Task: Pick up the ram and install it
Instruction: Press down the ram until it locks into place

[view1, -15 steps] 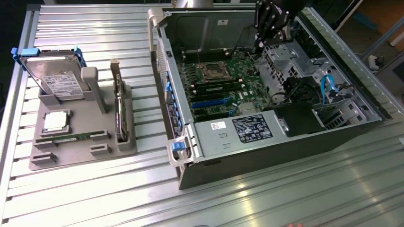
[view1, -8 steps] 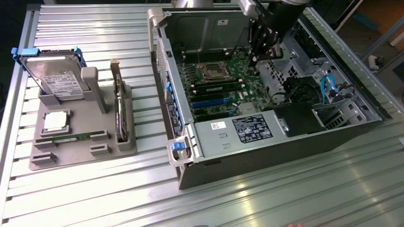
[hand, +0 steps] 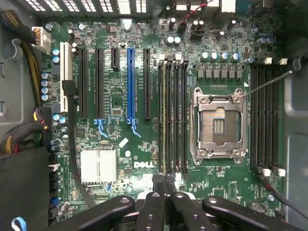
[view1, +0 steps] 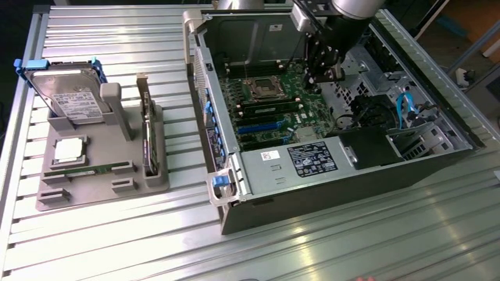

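Note:
The ram (view1: 78, 171), a thin green stick, lies in the second groove from the front of the grey fixture (view1: 102, 190) on the exterior view's left. My gripper (view1: 325, 75) hangs inside the open computer case (view1: 328, 181), above the motherboard (view1: 273, 111) and far from the stick. In the wrist view the gripper (hand: 163, 180) is shut, its black fingertips pressed together with nothing between them. They sit over one end of the dark memory slots (hand: 172, 115) beside the open processor socket (hand: 217, 126). One of the slots already holds a stick.
The fixture also carries a hard drive (view1: 69, 96), a silver processor chip (view1: 69, 150) and a dark expansion card (view1: 149, 140) standing on edge. Cables (view1: 406, 108) and a black box (view1: 367, 146) crowd the case's far side. A ribbed metal table (view1: 352, 234) lies under everything.

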You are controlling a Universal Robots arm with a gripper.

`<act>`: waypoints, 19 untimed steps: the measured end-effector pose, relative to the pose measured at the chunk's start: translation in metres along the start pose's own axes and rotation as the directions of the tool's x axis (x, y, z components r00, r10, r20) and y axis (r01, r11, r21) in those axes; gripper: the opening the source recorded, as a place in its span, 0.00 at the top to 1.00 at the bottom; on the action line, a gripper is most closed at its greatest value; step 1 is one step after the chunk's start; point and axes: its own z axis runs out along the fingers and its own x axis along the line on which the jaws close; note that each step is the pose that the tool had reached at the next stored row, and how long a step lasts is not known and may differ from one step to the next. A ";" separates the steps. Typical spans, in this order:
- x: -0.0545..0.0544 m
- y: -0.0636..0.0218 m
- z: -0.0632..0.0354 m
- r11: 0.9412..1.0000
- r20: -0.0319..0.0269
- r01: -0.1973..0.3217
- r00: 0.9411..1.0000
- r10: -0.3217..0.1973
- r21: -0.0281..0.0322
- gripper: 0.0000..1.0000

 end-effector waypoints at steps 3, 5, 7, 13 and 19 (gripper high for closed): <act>0.000 -0.0002 0.0064 1.000 0.000 0.000 1.000 0.000 0.000 0.89; 0.000 -0.0003 0.0095 1.000 0.000 0.000 1.000 0.000 0.000 0.89; 0.001 -0.0003 0.0147 1.000 0.000 0.000 1.000 0.000 0.001 0.89; 0.001 -0.0007 0.0256 1.000 0.000 0.000 1.000 0.000 0.001 0.89; 0.001 -0.0011 0.0262 1.000 0.000 0.000 1.000 0.000 0.001 0.89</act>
